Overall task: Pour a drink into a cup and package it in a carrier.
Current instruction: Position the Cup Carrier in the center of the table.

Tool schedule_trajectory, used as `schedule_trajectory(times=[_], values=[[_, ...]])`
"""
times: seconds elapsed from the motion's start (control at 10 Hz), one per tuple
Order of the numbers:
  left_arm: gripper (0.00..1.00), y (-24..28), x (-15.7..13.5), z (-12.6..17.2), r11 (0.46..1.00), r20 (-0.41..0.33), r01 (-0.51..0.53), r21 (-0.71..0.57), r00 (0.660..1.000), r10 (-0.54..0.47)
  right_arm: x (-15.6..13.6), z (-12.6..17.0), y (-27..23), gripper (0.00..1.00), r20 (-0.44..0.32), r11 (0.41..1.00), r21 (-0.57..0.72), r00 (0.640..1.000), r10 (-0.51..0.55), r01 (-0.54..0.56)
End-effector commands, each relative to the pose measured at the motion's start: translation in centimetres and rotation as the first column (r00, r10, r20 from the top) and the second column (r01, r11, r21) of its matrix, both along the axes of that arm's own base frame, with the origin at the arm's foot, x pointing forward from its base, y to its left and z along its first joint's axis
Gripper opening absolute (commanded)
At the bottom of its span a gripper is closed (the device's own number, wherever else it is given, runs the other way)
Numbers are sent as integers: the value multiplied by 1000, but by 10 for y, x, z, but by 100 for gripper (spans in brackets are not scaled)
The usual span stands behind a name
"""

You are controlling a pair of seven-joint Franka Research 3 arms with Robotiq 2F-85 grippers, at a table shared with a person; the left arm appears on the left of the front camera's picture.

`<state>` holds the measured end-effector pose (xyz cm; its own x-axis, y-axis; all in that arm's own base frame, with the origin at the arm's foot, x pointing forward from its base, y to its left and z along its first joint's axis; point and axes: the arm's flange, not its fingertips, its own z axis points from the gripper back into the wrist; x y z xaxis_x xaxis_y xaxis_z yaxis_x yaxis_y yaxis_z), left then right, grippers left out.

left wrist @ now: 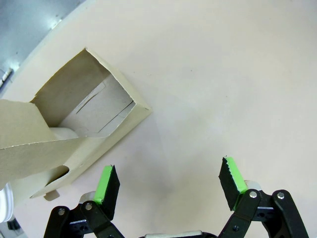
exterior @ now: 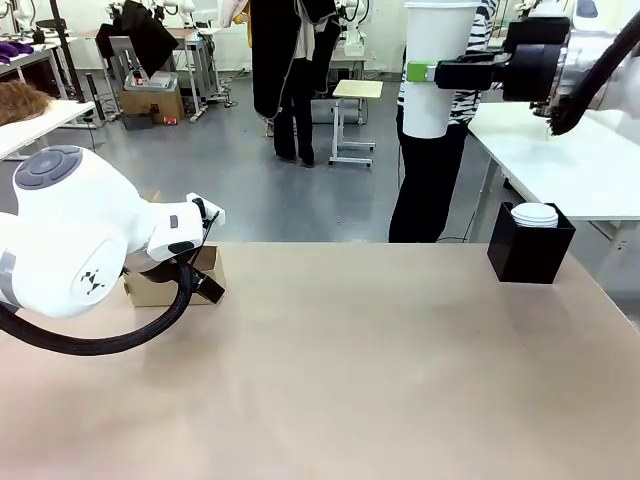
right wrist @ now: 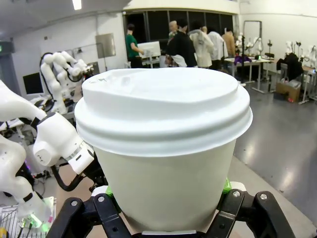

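So the right gripper (exterior: 425, 72) is clamped on a white paper cup (exterior: 440, 40), green pads pinching the wall from both sides. It's holding the cup upright, high above the far side of the table (exterior: 350, 350), a bit right of the middle. The right wrist view shows the cup has a white lid (right wrist: 163, 106) snapped on, so I can't see any liquid. My guess is the pour is finished and what's left is the packaging. Gripping the wall below the lid makes sense to me: it leaves the lid alone and keeps the bottom free to drop into a pocket. The cardboard carrier (left wrist: 86, 111) sits on the table at the far left, well apart from the cup, with 1 pocket open toward the wrist camera. The left gripper (left wrist: 170, 179) is spread wide with nothing in it, over bare table just beside the carrier and not touching it. It looks to me like it's about to grip the cardboard before the cup arrives, and a light carrier like that would likely skid or tip. Next move, I reckon, is a long carry across and down, keeping the cup level the whole way. Over on the far right is a black box (exterior: 530, 255) with what look like spare lids (exterior: 535, 214) on top, and a person (exterior: 430, 190) stands just behind the table.
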<state>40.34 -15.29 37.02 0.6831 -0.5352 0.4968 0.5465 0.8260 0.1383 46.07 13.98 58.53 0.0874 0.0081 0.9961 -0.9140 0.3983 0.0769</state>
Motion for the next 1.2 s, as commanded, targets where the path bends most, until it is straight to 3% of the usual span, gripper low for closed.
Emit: schedule_trajectory(times=[0.0,0.2,0.6,0.8,1.1], values=[[100,-1,-2,14,1000,-23,6,-20,1000,-7,2,5,2,81,11,1000,9,1000,4,-4],[100,-5,-5,41,999,-59,-37,-24,998,35,2,5,2,81,11,1000,9,1000,4,-4],[100,-9,-10,137,991,-136,-127,-42,983,120,2,5,2,81,11,1000,9,1000,4,-4],[100,-6,7,178,968,-140,-250,-1,959,247,2,5,2,81,11,1000,9,1000,4,-4],[100,11,60,189,919,-186,-392,32,901,391,2,5,2,81,11,1000,9,1000,4,-4]])
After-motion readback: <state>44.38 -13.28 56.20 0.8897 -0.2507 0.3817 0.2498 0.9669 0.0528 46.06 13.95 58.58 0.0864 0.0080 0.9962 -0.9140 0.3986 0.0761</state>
